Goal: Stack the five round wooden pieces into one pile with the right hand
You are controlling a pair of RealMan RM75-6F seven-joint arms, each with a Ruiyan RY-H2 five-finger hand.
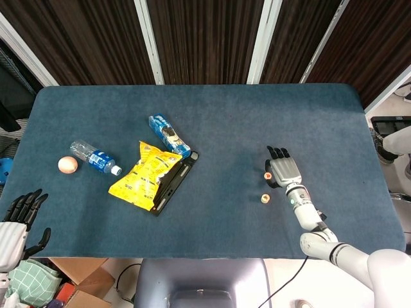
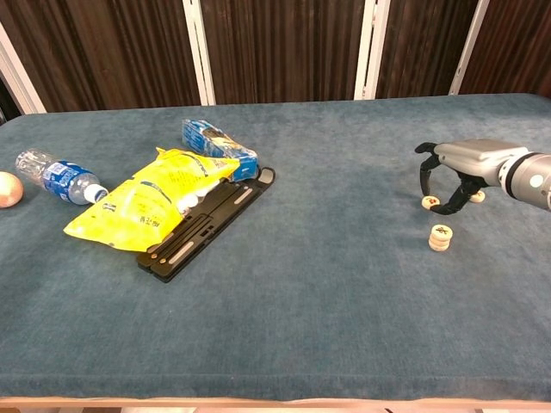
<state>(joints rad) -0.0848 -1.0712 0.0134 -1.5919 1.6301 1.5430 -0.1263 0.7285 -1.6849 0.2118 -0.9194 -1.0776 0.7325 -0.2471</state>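
Observation:
A short pile of round wooden pieces (image 2: pixel 440 237) stands on the blue table, seen from above as one disc (image 1: pixel 264 198). A single wooden piece (image 2: pixel 430 202) lies just behind it, also visible in the head view (image 1: pixel 268 174). My right hand (image 2: pixel 455 169) arches over this single piece, fingers and thumb spread on either side of it and gripping nothing; from above the right hand (image 1: pixel 283 170) sits just to the piece's right. Another piece (image 2: pixel 477 196) peeks out behind the hand. My left hand (image 1: pixel 17 221) hangs open off the table's near left corner.
A yellow snack bag (image 2: pixel 146 202) lies on a black flat case (image 2: pixel 215 219) left of centre, with a blue packet (image 2: pixel 219 146) behind it. A water bottle (image 2: pixel 60 181) and a pale ball (image 2: pixel 7 189) lie at far left. The table edge (image 1: pixel 385 192) runs right of the hand.

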